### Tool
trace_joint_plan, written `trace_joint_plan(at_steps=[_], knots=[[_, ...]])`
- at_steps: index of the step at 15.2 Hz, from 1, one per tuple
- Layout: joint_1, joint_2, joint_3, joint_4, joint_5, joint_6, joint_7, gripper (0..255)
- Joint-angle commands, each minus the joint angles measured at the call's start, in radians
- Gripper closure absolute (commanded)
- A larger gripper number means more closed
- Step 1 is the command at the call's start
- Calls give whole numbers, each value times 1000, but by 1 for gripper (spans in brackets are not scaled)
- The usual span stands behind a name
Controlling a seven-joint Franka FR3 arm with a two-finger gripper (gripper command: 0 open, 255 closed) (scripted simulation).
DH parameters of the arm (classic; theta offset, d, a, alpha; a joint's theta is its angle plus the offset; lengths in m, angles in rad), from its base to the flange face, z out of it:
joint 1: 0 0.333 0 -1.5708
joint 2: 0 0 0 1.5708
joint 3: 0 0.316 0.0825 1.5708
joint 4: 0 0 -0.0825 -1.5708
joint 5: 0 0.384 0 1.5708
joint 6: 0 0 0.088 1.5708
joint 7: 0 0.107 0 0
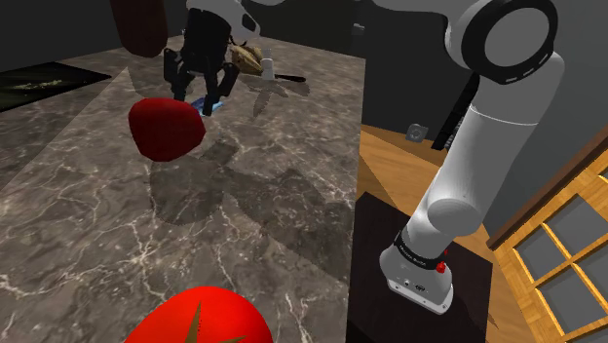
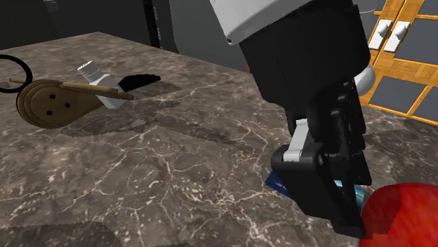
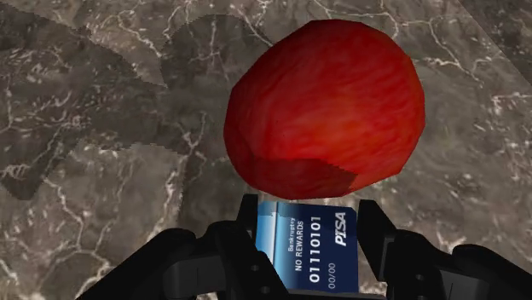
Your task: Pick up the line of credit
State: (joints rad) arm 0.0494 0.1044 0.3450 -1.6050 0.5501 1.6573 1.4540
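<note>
Tool open over the blue card; the black fingers stand either side of it, not gripping it. Card face reads "NO REWARDS", "01110101", "PISA".

Shoulder view: tool sits low over the dark marble desk, with a blue corner of the card showing beneath it. Red fruit on the desk at the tool's 7 o'clock, just beside the card; cannot tell if they touch.

Second exterior view: round wooden item and black-bristled brush at the tool's 10 o'clock, well apart from it. Cannot tell whether the card is clear of the desk.
</note>
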Motion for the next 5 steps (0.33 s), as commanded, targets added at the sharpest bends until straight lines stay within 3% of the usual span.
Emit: trace_joint_plan(at_steps=[1, 5], knots=[[-1, 6, 0, 36, -3, -27, 15, 255], [-1, 10, 0, 69, -5, -52, 30, 255]])
